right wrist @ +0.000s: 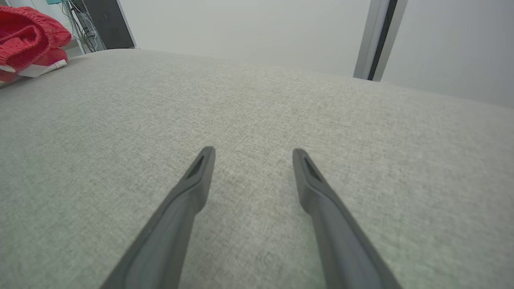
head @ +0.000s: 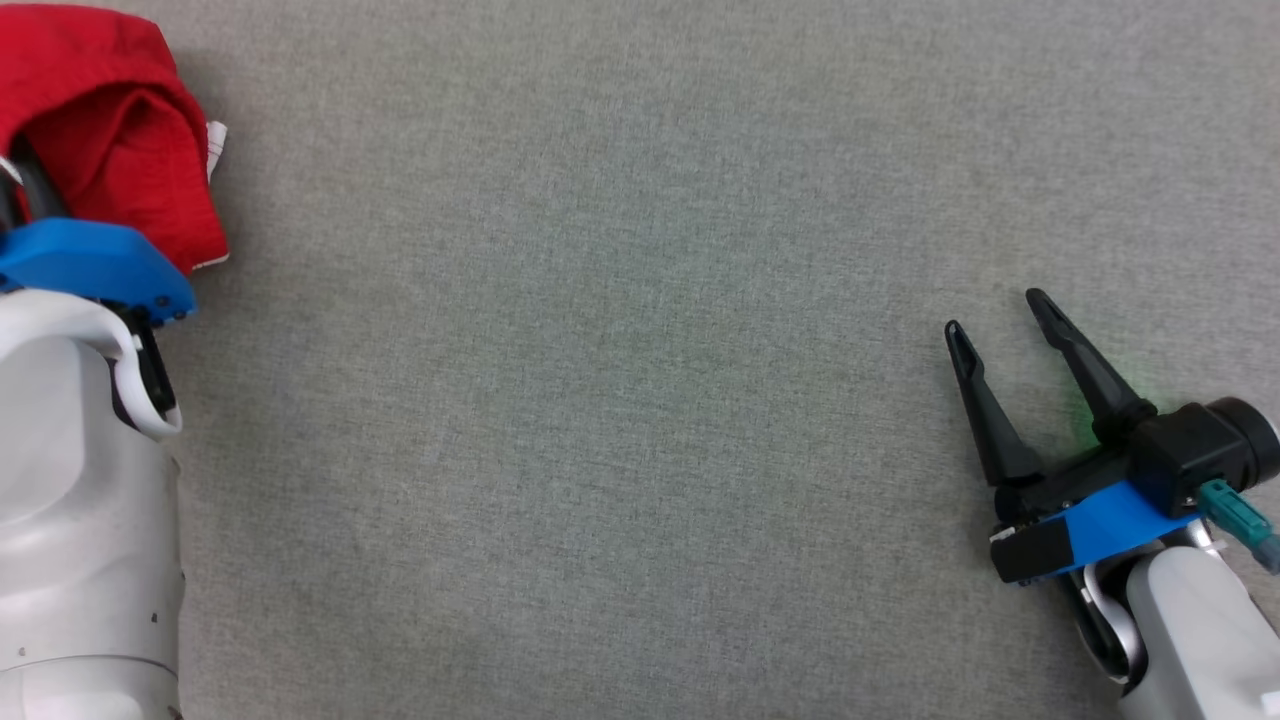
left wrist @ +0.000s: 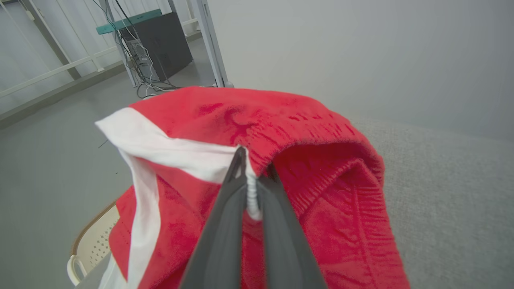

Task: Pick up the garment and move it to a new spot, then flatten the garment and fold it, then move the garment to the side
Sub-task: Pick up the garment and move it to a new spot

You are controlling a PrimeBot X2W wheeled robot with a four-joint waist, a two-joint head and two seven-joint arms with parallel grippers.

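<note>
Left tool point(left wrist: 255, 164): clamped on garment point(head: 120, 140) edge, far left of worktop point(head: 600, 420).
Right tool point(head: 995, 312): spread wide, empty, well apart.

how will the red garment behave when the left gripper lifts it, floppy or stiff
Probably floppy: the red garment sags in soft folds around the shut left gripper. Likely light, being thin cloth. It may drag, not slide, on the textured grey surface.
</note>
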